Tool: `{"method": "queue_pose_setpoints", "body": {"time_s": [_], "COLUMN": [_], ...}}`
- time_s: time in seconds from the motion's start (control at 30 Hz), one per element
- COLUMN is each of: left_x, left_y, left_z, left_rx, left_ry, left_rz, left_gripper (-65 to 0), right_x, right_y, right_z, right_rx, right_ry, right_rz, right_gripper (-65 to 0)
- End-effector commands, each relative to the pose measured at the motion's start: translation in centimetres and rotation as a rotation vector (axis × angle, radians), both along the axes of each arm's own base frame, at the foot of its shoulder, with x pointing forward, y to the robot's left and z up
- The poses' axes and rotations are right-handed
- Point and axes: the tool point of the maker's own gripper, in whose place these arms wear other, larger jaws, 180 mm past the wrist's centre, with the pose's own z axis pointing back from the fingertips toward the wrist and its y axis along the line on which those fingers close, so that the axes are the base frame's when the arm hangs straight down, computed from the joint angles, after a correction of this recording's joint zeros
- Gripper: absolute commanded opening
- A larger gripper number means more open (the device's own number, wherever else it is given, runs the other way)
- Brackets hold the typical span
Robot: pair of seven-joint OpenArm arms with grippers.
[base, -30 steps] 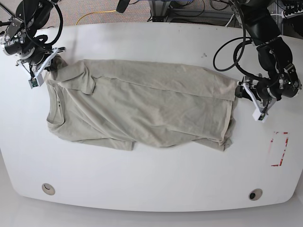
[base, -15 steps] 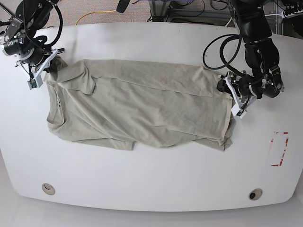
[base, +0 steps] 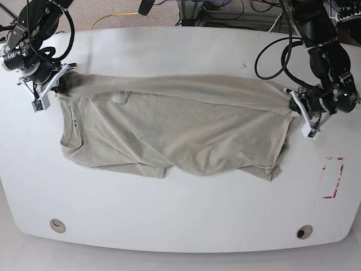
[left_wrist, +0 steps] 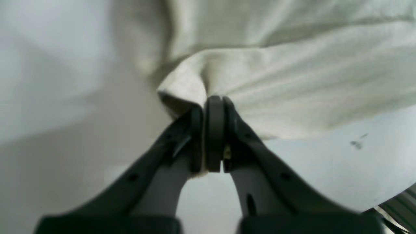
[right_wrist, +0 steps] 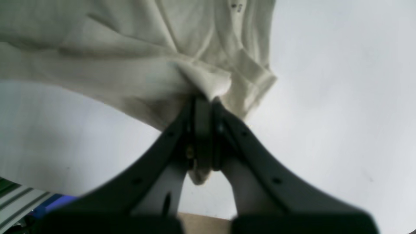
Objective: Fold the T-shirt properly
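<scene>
The pale beige T-shirt (base: 169, 124) lies crumpled across the white table (base: 180, 220), collar at the left and hem at the right. Its far edge is stretched in a taut line between both grippers. On the right of the base view, my left gripper (base: 293, 104) is shut on the hem corner. The left wrist view shows the jaws (left_wrist: 213, 104) pinching a fold of the T-shirt (left_wrist: 292, 81). My right gripper (base: 58, 84) is shut on the shoulder at the left. In the right wrist view the cloth (right_wrist: 130, 65) is bunched in the closed jaws (right_wrist: 204, 100).
A red-marked rectangle (base: 333, 178) sits near the table's right edge. Two round holes (base: 56, 226) (base: 304, 232) lie near the front edge. Cables, including a yellow cable (base: 113, 17), and equipment lie on the floor behind the table.
My left gripper came in onto the shirt's right edge, closed on it and drew it rightward. The far edge went from slack to taut. The right gripper stayed shut on the shoulder.
</scene>
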Motion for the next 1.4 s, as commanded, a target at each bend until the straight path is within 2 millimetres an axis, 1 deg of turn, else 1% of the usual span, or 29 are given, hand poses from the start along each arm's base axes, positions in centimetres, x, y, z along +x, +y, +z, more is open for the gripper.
{"method": "queue_pose_setpoints", "body": {"time_s": [0.0,0.13,0.2,0.23,0.27,0.33,0.37,0.43,0.53,0.6,0.63,0.73,0.8,0.87,0.93,1.0,1.1,1.13,1.2,1.23,1.27,1.33,1.37], "left_x": [2.0,3.0,3.5,3.6,4.0,4.7,5.1,6.2,7.9,8.9,9.5,11.0,11.5,12.2,12.8,13.5,13.9,14.0,14.0,14.1,14.2,14.5,14.6], "left_y": [0.5,0.2,-0.1,-0.2,-0.4,-0.6,-0.6,-0.6,-0.6,-0.6,-0.8,-1.7,-1.9,-2.0,-1.9,-1.9,-1.7,-1.7,-1.7,-1.6,-1.4,-1.1,-0.4], "left_z": [3.6,7.8,9.7,10.1,11.2,12.7,13.4,15.1,18.1,20.1,21.3,24.5,26.2,28.7,30.3,32.1,34.2,35.2,37.0,38.1,39.3,40.6,41.5], "left_rx": [0.048,0.125,0.153,0.160,0.168,0.179,0.184,0.186,0.190,0.192,0.185,0.157,0.152,0.149,0.140,0.120,0.108,0.109,0.108,0.107,0.106,0.099,0.107], "left_ry": [-0.118,-0.251,-0.308,-0.323,-0.357,-0.402,-0.425,-0.474,-0.556,-0.609,-0.645,-0.735,-0.778,-0.840,-0.875,-0.909,-0.956,-0.979,-1.019,-1.043,-1.065,-1.086,-1.093], "left_rz": [-0.013,-0.042,-0.056,-0.058,-0.063,-0.066,-0.065,-0.060,-0.051,-0.044,-0.041,-0.036,-0.033,-0.029,-0.025,-0.012,-0.001,0.001,0.004,0.006,0.009,0.017,0.032], "left_gripper": [-65.0,-65.0,-65.0,-65.0,-65.0,-65.0,-65.0,-65.0,-65.0,-65.0,-65.0,-65.0,-65.0,-65.0,-65.0,-65.0,-65.0,-65.0,-65.0,-65.0,-65.0,-65.0,-65.0], "right_x": [1.7,2.5,3.8,4.3,4.9,5.8,6.4,7.7,10.4,11.9,12.9,15.4,16.5,18.1,19.3,20.7,21.6,22.0,22.5,22.8,23.0,23.3,23.5], "right_y": [-0.5,-0.6,-0.6,-0.6,-0.7,-0.8,-1.0,-2.0,-1.5,-1.9,-2.2,-2.5,-2.8,-3.3,-3.3,-3.0,-3.0,-3.1,-3.1,-3.1,-3.2,-3.3,-3.2], "right_z": [1.9,2.5,3.2,3.4,3.7,4.3,4.8,6.8,8.7,10.4,11.7,14.3,15.7,18.3,19.9,22.3,25.2,26.5,28.2,29.4,30.7,32.3,33.3], "right_rx": [-0.023,-0.026,-0.019,-0.013,-0.006,0.000,-0.004,-0.041,-0.043,-0.064,-0.074,-0.080,-0.092,-0.114,-0.118,-0.130,-0.174,-0.190,-0.213,-0.224,-0.238,-0.263,-0.279], "right_ry": [-0.072,-0.096,-0.129,-0.137,-0.153,-0.176,-0.193,-0.237,-0.285,-0.320,-0.344,-0.393,-0.414,-0.450,-0.473,-0.508,-0.546,-0.560,-0.580,-0.595,-0.610,-0.623,-0.631], "right_rz": [0.007,0.009,0.007,0.006,0.002,-0.001,-0.002,0.004,0.043,0.061,0.068,0.085,0.095,0.108,0.121,0.144,0.164,0.171,0.182,0.187,0.188,0.196,0.204], "right_gripper": [-65.0,-65.0,-65.0,-65.0,-65.0,-65.0,-65.0,-65.0,-65.0,-65.0,-65.0,-65.0,-65.0,-65.0,-65.0,-65.0,-65.0,-65.0,-65.0,-65.0,-65.0,-65.0,-65.0]}}
